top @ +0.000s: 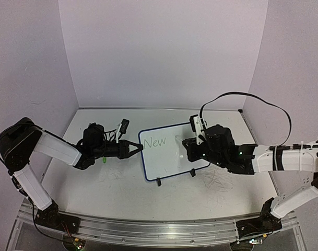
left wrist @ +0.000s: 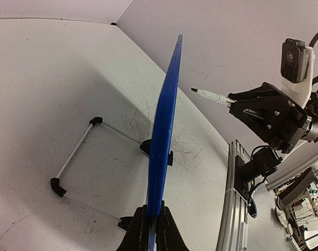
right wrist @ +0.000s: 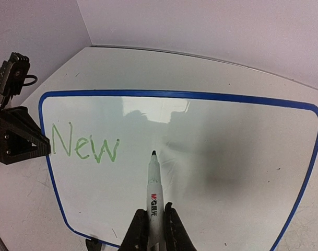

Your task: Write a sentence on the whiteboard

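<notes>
The whiteboard [top: 172, 151], white with a dark blue rim, stands tilted on the table; it shows edge-on in the left wrist view [left wrist: 166, 110] and face-on in the right wrist view [right wrist: 216, 167]. The sentence [right wrist: 84, 146] reads only "New" in green, also in the top view [top: 155, 141]. My left gripper [top: 137, 148] is shut on the board's left rim, seen at the jaws in the left wrist view [left wrist: 152, 226]. My right gripper [right wrist: 154, 225] is shut on a white marker [right wrist: 153, 193]; its dark tip [right wrist: 153, 153] sits just right of "New", at or just off the board.
The board's wire stand [left wrist: 80, 162] with black feet rests on the scuffed tabletop. The board's two black feet [top: 159, 181] face the near edge. A small green object [top: 103, 159] lies under the left arm. An aluminium rail [top: 148, 230] runs along the table's front.
</notes>
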{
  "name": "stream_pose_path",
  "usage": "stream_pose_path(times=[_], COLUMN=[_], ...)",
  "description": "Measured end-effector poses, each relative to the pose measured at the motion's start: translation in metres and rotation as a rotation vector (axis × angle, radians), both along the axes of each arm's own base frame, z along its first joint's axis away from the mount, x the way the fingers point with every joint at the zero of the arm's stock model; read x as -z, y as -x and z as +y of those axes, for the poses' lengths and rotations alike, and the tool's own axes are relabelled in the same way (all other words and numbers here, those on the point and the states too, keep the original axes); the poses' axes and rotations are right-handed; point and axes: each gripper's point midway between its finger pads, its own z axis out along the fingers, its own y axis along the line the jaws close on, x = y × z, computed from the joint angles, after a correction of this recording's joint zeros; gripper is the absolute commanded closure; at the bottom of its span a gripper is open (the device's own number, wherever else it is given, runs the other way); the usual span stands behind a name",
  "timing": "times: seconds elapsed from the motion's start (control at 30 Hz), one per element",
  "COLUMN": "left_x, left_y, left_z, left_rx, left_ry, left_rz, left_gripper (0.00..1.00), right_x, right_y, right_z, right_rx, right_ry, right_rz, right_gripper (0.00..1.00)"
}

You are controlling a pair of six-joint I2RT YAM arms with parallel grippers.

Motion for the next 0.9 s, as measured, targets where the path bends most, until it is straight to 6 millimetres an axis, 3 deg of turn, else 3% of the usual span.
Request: stream_pose_path(times=[0.57, 0.9], left_x=[0.001, 0.002], left_y=[0.0, 0.001], left_z=[0.0, 0.0], left_rx=[0.003, 0.005], left_ry=[-0.007, -0.012], left_rz=[-0.009, -0.007], left_gripper=[1.0, 1.0], right_x=[-0.009, 0.003], right_y=[-0.013, -0.015], right_z=[0.019, 0.021], right_rx=[-0.004, 0.002], right_ry=[-0.03, -0.013], right_rz=[-0.019, -0.002], right_gripper=[1.0, 1.0])
